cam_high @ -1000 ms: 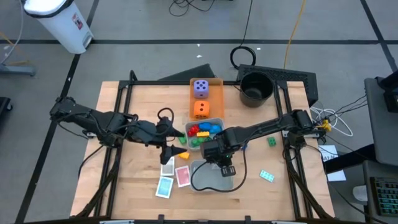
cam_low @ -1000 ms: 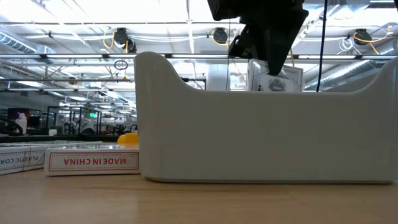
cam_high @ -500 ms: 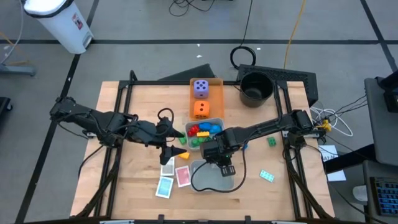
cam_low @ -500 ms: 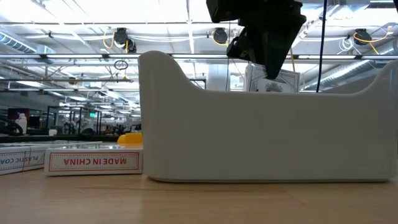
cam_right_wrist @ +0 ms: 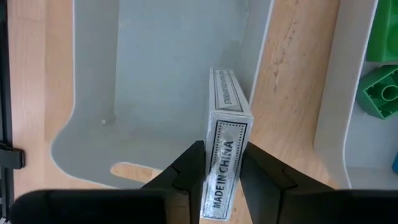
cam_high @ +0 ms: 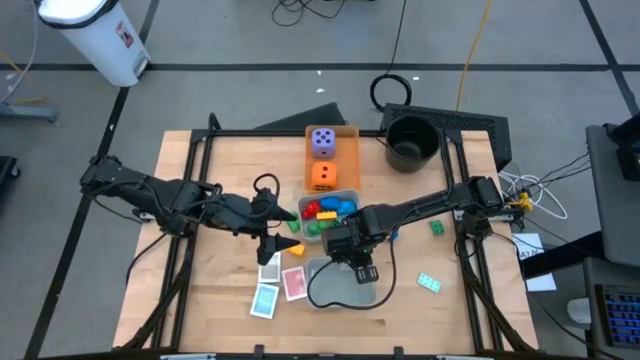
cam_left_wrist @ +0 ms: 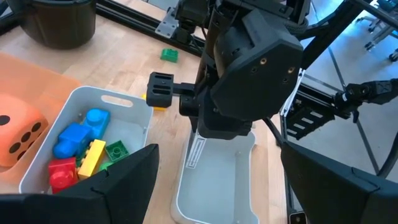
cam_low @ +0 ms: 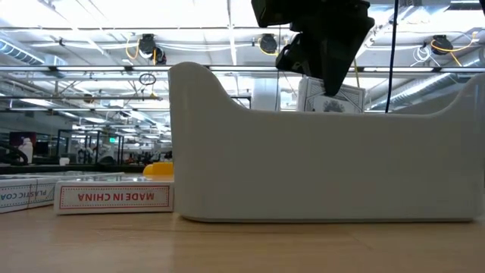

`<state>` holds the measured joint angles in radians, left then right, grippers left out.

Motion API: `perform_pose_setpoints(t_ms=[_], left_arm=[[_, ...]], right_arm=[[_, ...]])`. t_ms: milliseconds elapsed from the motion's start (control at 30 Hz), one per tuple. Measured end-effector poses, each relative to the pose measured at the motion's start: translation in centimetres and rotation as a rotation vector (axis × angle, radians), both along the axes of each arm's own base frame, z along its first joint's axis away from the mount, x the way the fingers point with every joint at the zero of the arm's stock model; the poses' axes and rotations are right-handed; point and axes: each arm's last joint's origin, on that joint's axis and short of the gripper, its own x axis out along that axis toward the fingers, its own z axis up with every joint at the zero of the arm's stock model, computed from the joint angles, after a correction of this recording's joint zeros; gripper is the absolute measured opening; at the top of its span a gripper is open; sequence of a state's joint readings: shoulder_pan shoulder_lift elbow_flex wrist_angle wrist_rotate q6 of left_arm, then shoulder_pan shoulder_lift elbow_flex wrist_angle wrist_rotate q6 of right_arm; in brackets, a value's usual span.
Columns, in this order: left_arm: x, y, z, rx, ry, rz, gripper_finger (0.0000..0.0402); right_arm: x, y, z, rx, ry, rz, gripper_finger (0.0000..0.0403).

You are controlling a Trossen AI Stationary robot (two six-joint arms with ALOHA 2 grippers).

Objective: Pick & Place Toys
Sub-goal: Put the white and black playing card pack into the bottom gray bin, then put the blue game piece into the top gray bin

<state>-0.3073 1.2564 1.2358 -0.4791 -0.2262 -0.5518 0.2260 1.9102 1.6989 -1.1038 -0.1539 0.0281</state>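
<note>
1. Your right gripper [cam_right_wrist: 217, 163] hangs over the empty grey tray [cam_high: 345, 285], fingers clasping a white card box [cam_right_wrist: 225, 140] on edge just inside the tray's wall.
2. Bare table [cam_high: 225, 165] lies beyond that wall; the brick tray [cam_left_wrist: 124, 106] sits just beside.
3. Your left gripper [cam_high: 283, 228] waits wide apart near the loose cards [cam_high: 280, 285].
4. Since a second ago the tray has shifted slightly and the right fingers have eased a little.

Grey floor [cam_high: 230, 50], bright ceiling lights [cam_low: 114, 11]
</note>
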Motion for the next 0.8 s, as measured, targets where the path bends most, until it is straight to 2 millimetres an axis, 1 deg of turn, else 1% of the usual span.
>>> perform_pose_setpoints(t_ms=[367, 800], left_arm=[[0.0, 0.0, 0.0, 0.0, 0.0, 0.0, 0.034], [0.0, 0.0, 0.0, 0.001, 0.001, 0.0, 0.034]], right_arm=[[0.0, 0.0, 0.0, -0.002, -0.003, 0.017, 0.0093], [0.01, -0.01, 0.0, -0.004, -0.004, 0.017, 0.0125]])
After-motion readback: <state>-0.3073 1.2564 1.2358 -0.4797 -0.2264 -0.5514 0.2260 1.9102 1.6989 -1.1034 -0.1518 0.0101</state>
